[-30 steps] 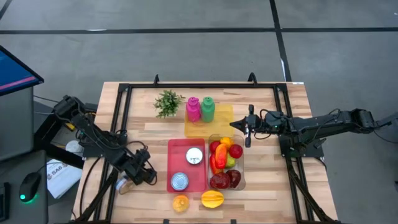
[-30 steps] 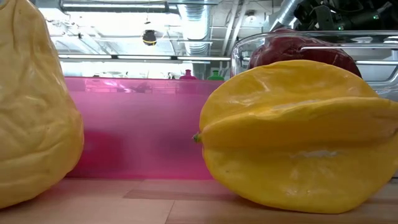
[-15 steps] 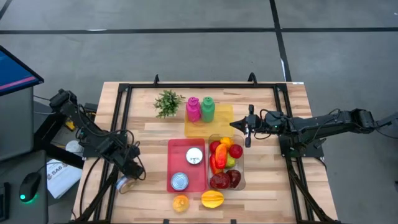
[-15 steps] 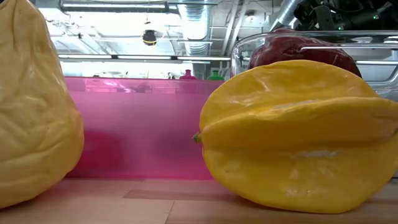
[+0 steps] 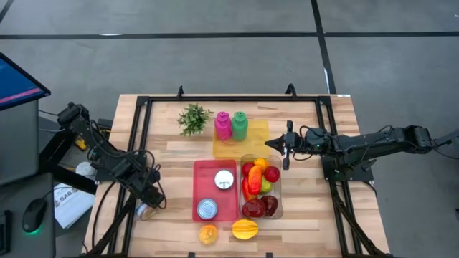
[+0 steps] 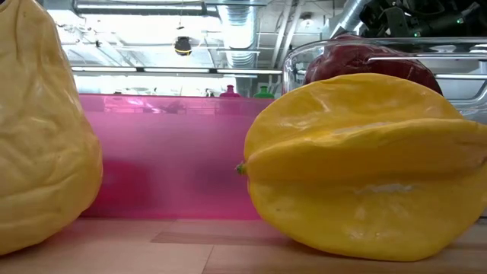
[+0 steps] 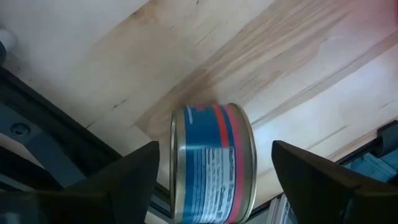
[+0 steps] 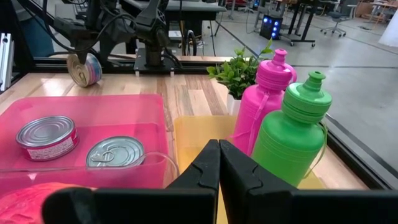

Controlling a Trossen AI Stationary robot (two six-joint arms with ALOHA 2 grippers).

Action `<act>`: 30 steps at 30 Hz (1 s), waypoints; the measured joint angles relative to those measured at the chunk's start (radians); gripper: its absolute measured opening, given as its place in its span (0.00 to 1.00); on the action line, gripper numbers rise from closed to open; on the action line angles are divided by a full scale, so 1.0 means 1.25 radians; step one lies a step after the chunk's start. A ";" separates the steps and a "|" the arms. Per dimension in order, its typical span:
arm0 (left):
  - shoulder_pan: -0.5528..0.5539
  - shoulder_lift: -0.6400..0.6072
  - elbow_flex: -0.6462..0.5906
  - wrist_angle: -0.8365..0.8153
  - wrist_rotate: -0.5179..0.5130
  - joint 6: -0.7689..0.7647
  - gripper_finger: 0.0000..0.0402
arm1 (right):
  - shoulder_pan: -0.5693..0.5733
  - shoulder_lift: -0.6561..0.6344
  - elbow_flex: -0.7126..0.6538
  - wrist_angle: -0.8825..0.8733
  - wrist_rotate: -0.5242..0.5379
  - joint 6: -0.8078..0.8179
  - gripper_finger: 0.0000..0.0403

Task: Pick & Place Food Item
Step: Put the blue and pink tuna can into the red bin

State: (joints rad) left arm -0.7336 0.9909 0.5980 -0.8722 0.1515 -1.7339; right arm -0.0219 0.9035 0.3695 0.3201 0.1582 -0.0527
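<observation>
Cans: two silver-topped tins (image 5: pixel 216 193) already sit in the pink plastic tray (image 5: pixel 199 172), one blue-and-red labelled tin (image 7: pixel 211 163) left at the desk's left edge, lying between the left gripper (image 7: pixel 211 177) fingers, spread wide either side, not gripped yet. Right gripper (image 8: pixel 219 163) shut, idle over the yellow tray (image 8: pixel 193 134)
</observation>
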 joint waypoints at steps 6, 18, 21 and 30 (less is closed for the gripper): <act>-0.024 0.000 0.000 0.005 0.001 0.000 0.86 | 0.000 0.000 0.000 -0.001 0.000 0.000 0.00; -0.054 0.112 -0.072 0.209 0.002 0.001 0.91 | 0.000 0.000 0.000 -0.001 0.000 0.000 0.00; -0.054 0.149 -0.089 0.244 0.013 0.001 0.91 | 0.000 0.000 0.000 -0.001 0.000 0.000 0.00; -0.053 0.223 -0.101 0.253 0.087 -0.003 0.89 | 0.000 0.000 0.000 0.002 0.000 0.000 0.00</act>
State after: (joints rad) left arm -0.7994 1.2695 0.4722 -0.5559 0.2607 -1.7379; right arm -0.0219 0.9035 0.3695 0.3225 0.1581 -0.0525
